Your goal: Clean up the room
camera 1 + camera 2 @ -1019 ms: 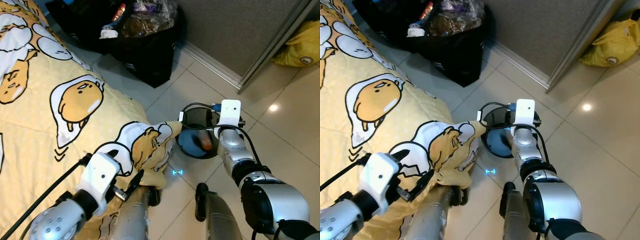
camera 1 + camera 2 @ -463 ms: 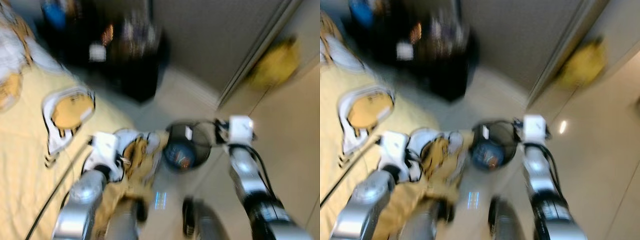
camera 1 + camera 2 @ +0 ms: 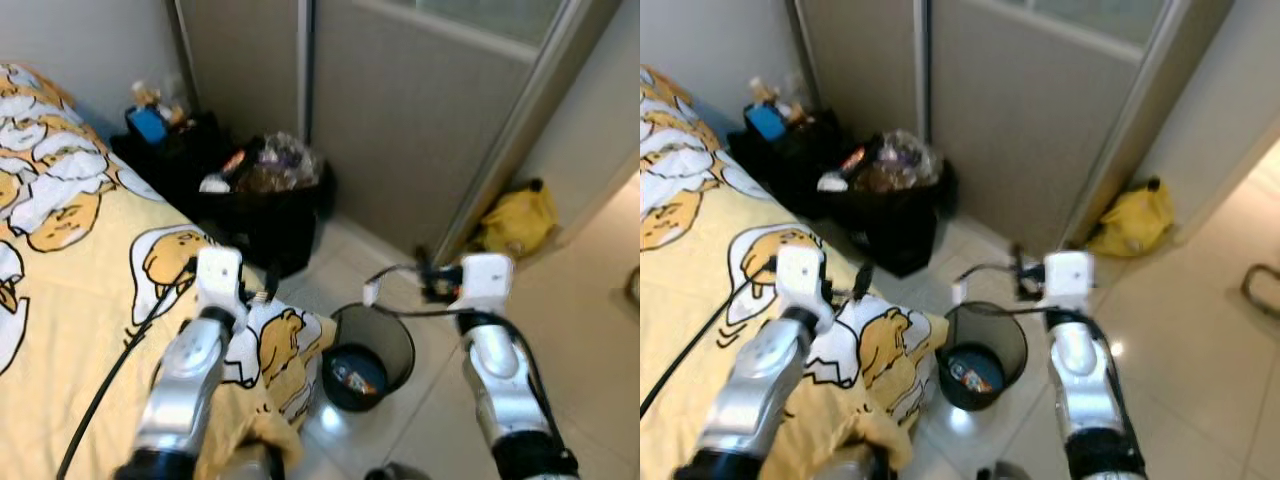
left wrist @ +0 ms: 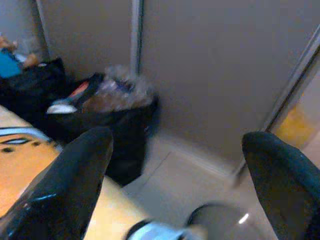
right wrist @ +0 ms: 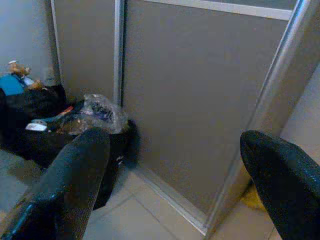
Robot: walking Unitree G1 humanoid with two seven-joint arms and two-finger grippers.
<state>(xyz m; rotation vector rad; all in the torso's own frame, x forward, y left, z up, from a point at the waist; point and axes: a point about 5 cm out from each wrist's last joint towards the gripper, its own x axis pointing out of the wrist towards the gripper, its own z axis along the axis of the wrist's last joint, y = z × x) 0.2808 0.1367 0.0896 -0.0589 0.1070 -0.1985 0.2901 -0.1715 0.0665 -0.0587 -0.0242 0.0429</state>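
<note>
Bin [image 3: 368, 357]: small, black mesh, upright on pale floor tiles [image 3: 590, 400], just beside the bed's foot corner, between the two raised arms. Holds something dark with a spot of orange at the bottom [image 3: 352, 378]. Bed [image 3: 60, 330] covered by a yellow quilt printed with egg cartoons, one corner of it [image 3: 285, 350] drooping over the edge and nearly touching the bin. Left gripper [image 4: 175, 175] raised above that quilt corner, fingers [image 4: 65, 185] spread wide apart and holding nothing, aimed toward the grey sliding doors [image 3: 420, 120]. Right gripper [image 5: 170, 185] raised over the floor on the far side of the bin, fingers [image 5: 70, 180] likewise parted and empty, pointing at the same doors. White wrist housings [image 3: 487, 278] at roughly equal height, cable looping from the right one above the bin rim. Against the wall past the bed, black bags [image 3: 265, 205] stuffed with crumpled wrappers and clear plastic, a blue item [image 3: 148, 123] on top of the one nearest the corner. Yellow bag [image 3: 518, 218] slumped on the floor by the door frame's edge, well apart from the bin. Both head views slightly soft.
</note>
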